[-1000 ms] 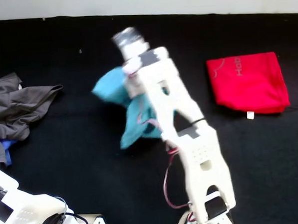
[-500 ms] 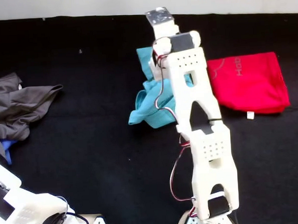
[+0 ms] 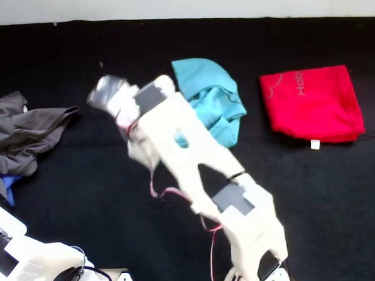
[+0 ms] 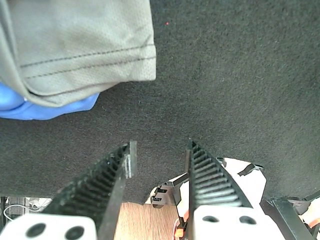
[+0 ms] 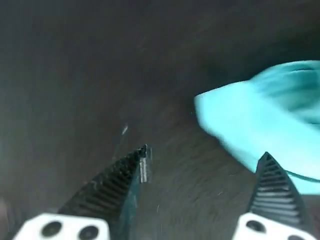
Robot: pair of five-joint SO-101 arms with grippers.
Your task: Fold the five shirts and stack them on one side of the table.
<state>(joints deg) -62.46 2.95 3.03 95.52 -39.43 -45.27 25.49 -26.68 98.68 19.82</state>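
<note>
Teal shirt [image 3: 209, 100] sits crumpled beside our folded red shirt [image 3: 311, 105], probably for stacking; right gripper [image 5: 205, 151] and left gripper [image 4: 161, 144] both splayed, empty.

The gripper [image 5: 205, 154] is held wide open over the black table [image 5: 75, 75]. A blue shirt [image 5: 270, 115] is seen lying there, just past one finger [image 5: 272, 185].

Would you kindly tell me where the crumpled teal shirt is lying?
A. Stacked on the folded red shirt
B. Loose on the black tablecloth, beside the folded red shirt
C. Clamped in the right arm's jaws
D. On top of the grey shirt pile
B: the crumpled teal shirt lies loose on the black tablecloth, apart from the folded red shirt, and the right arm's jaws stand open and empty.
</note>
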